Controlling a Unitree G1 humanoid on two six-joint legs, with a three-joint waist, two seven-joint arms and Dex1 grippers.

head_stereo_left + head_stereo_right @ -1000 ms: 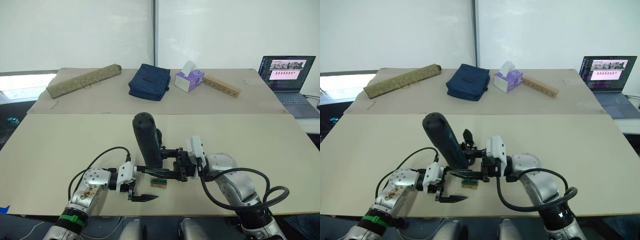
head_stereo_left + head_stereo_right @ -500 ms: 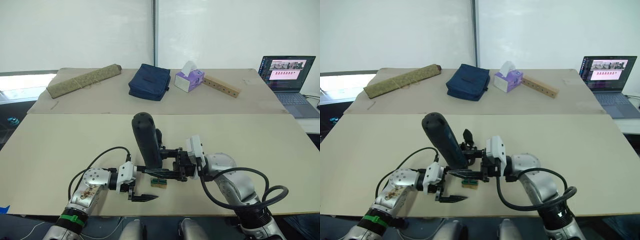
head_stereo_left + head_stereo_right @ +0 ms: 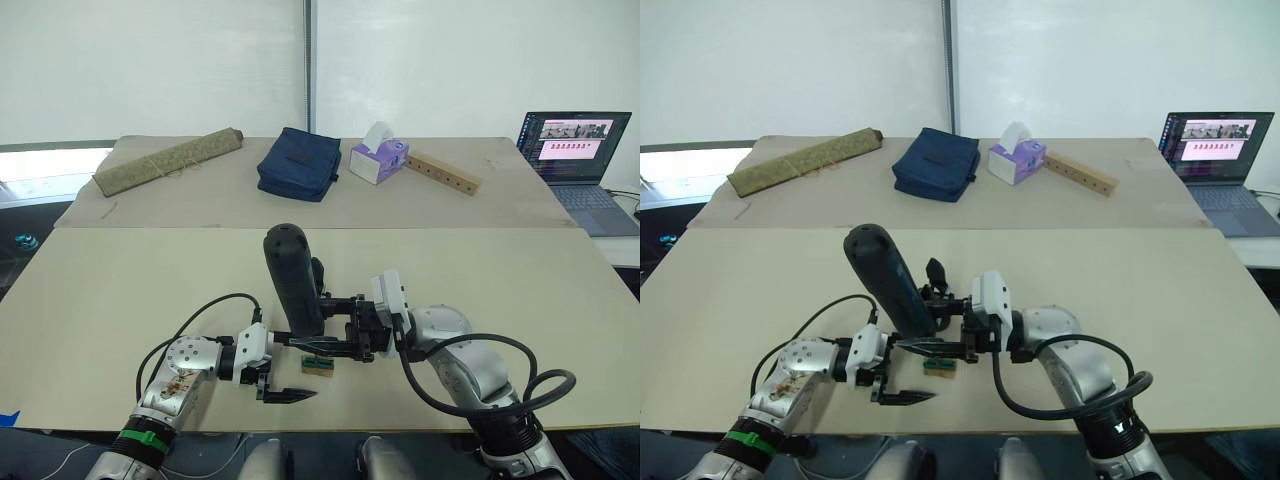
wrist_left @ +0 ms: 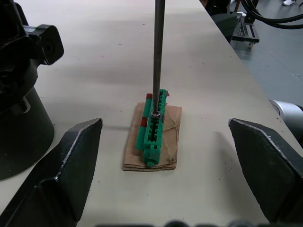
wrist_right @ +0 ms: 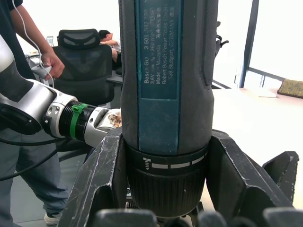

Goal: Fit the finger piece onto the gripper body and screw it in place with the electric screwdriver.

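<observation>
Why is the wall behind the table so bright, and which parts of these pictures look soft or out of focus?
Head views: pale backlit blinds wash out the background, and the laptop screen glows. Left wrist view: the left gripper's fingers are soft-edged up close, while the green block under the metal bit is sharp. Right wrist view: the electric screwdriver label reads clearly; the person behind stands against bright windows.

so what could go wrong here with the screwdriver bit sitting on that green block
1. The thin metal bit of the thick black electric screwdriver rests on the small green block, which lies loose on tan card; pressing or spinning could skid it.
2. The open left pincer straddles the block without touching it, so nothing steadies it.
3. The black gripper body sits close; a slip might knock it.
</observation>
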